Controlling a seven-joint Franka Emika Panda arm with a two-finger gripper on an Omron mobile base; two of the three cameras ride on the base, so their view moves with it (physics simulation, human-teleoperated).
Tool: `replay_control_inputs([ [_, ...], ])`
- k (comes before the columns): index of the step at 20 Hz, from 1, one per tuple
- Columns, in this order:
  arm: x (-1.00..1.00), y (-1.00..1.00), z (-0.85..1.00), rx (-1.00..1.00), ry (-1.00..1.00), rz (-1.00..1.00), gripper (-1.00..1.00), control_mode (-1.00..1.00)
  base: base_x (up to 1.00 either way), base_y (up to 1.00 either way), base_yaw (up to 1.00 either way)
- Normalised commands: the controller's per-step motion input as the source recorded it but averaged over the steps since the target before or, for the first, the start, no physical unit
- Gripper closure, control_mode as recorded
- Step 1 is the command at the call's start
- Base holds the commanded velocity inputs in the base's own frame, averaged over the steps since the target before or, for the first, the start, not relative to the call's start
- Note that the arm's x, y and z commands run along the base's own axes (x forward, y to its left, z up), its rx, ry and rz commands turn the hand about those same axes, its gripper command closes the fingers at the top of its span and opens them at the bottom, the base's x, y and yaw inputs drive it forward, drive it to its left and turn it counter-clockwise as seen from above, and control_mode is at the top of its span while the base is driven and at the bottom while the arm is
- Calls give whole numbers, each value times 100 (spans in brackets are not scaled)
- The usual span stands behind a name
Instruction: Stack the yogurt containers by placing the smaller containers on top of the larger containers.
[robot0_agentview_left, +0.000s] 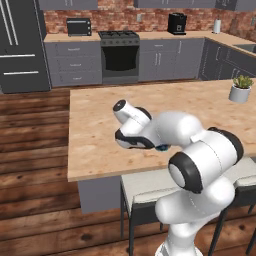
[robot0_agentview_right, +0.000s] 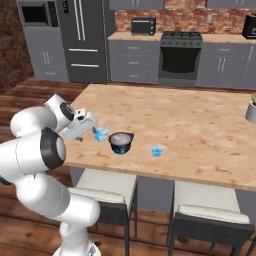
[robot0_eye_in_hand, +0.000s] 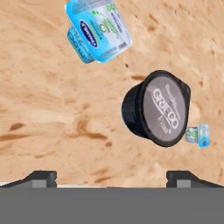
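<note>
On the wooden island counter (robot0_agentview_right: 200, 130) stands a squat dark tub (robot0_agentview_right: 121, 142) with a pale grey lid, seen in the hand view (robot0_eye_in_hand: 157, 107) right of centre. A small light-blue yogurt cup (robot0_agentview_right: 101, 133) sits just left of it, near the top of the hand view (robot0_eye_in_hand: 98, 30). A second small blue cup (robot0_agentview_right: 157, 150) stands apart to the tub's right, tiny in the hand view (robot0_eye_in_hand: 197, 134). My gripper (robot0_agentview_right: 94, 130) hovers beside the left cup, above the counter's near-left corner. It is open (robot0_eye_in_hand: 113, 177), fingertips wide apart with nothing between them.
A white plant pot (robot0_agentview_left: 240, 92) stands at the counter's far right (robot0_agentview_right: 251, 111). Two stools (robot0_agentview_right: 107, 187) (robot0_agentview_right: 212, 205) are tucked under the counter's near edge. My own arm (robot0_agentview_left: 200, 160) hides the containers in the left base view.
</note>
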Motion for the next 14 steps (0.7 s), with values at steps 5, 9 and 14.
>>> replay_control_inputs([
  [5,26,0,-17,0,0,0,-100,-100,0,0,0],
  [9,30,0,-17,0,0,0,-100,-100,0,0,0],
  [14,29,0,-14,0,0,0,-100,-100,0,0,0],
])
